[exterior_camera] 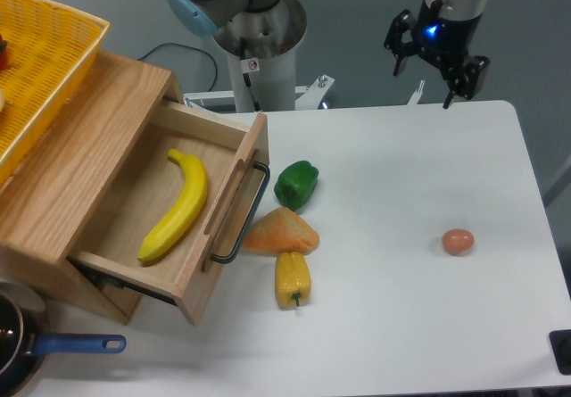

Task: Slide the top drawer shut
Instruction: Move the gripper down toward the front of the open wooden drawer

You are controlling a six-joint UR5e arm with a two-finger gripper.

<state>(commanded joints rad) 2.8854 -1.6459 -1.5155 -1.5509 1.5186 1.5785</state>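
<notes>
While the top drawer (169, 214) stands pulled out at the worktop's (401, 326) left, a banana (177, 204) inside, the end effector (437, 62) hangs far off at the back right, fingers apart and empty. The drawer front's black handle (243, 215) runs diagonally, facing right toward the arm.

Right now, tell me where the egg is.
The egg lies alone on the right side of the table, far from the peppers and the open drawer.

At left of frame, the top drawer (183, 214) is seen pulled open, a banana (178, 205) lying inside. The gripper (434, 69) is held open at upper right, above the white table (419, 317).
</notes>
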